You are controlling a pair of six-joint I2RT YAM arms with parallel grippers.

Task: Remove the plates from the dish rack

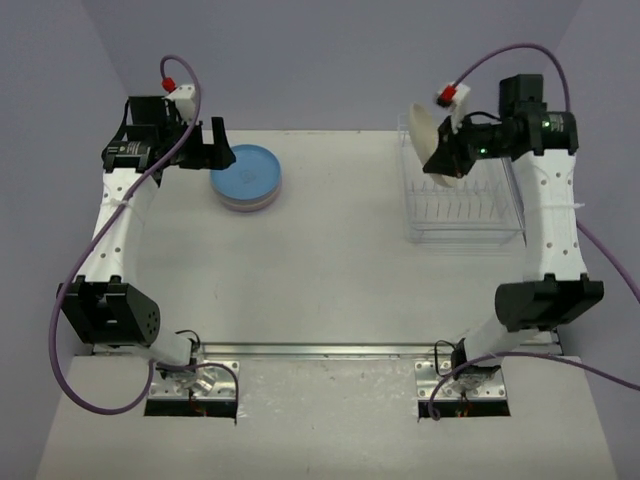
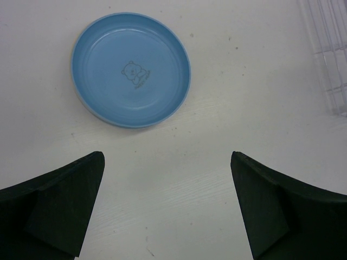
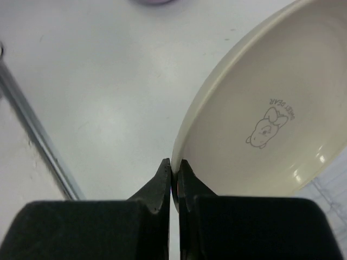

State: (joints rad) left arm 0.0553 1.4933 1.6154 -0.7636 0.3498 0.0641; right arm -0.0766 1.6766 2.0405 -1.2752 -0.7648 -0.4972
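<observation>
White tabletop (image 1: 340,270) carries everything, with the clear ribbed plastic dish rack (image 1: 462,205) standing at its far right; no plates can be made out in the rack's slots in the top view.

At the far left a round matte blue plate (image 1: 246,172) lies flat, hollow side up, on top of a short stack, with a pale pink-lavender rim (image 1: 245,203) showing beneath it. A faint bear outline is printed at the blue plate's centre (image 2: 132,69); the lettering under it is too small to read.

A round cream plate (image 1: 422,125) hangs in the air above the rack's far left corner, standing on edge and tilted. Its hollow face (image 3: 271,108) shows a small animal with a bow, and an arc of letters that seems to read "SWEET BEAR", printed askew in the wrist view.

The right gripper (image 3: 173,165) pinches this plate's rim between closed fingers, and the plate extends up and to the right from the fingertips.

The left gripper (image 2: 165,157) hovers near the stack with fingers spread wide, holding nothing, the blue plate just beyond its tips.
</observation>
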